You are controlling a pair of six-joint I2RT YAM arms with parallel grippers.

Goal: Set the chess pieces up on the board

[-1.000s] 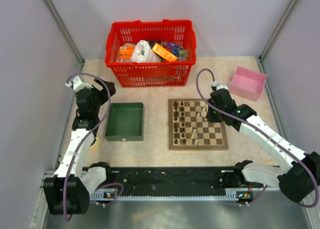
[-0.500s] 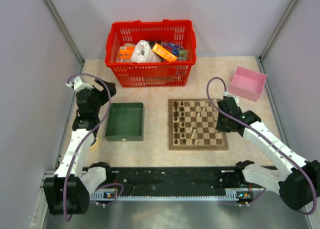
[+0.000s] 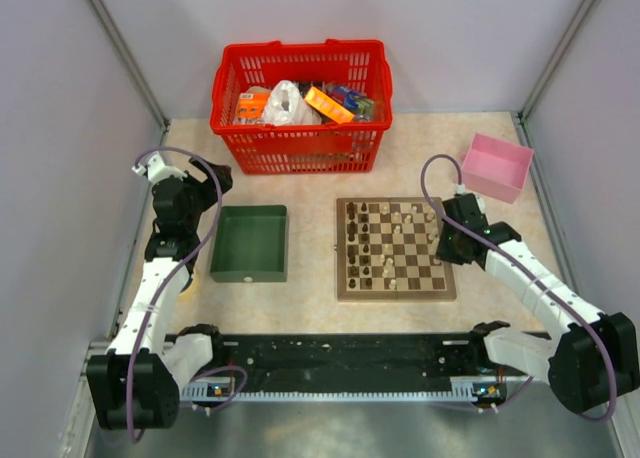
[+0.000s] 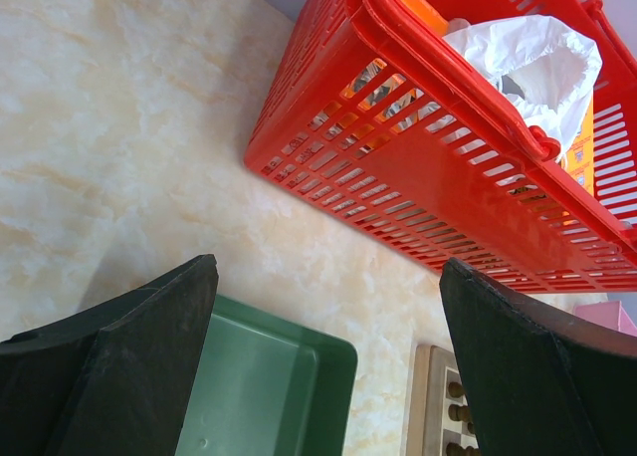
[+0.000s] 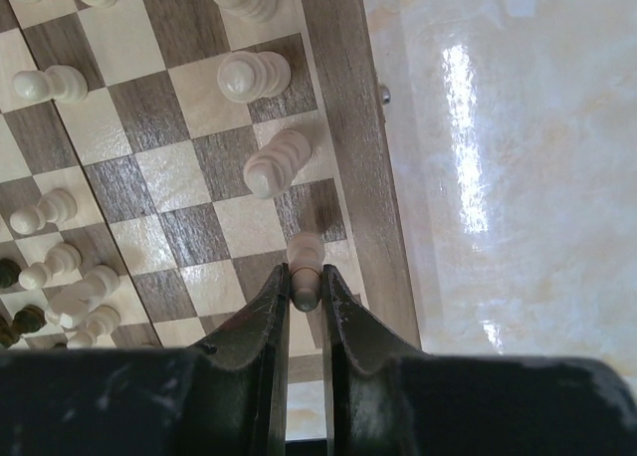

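- The right gripper (image 5: 305,275) is clamped on a pale piece (image 5: 305,247), apparently resting on an edge square of the board (image 5: 348,157).
- The left gripper (image 4: 326,277) is spread wide, holding nothing, near the green tray (image 4: 269,396).

Bright, even overhead light with soft shadows. In the right wrist view, glare streaks the table (image 5: 468,157) at three o'clock; the board (image 5: 338,127) is sharp, while six o'clock is blurred.
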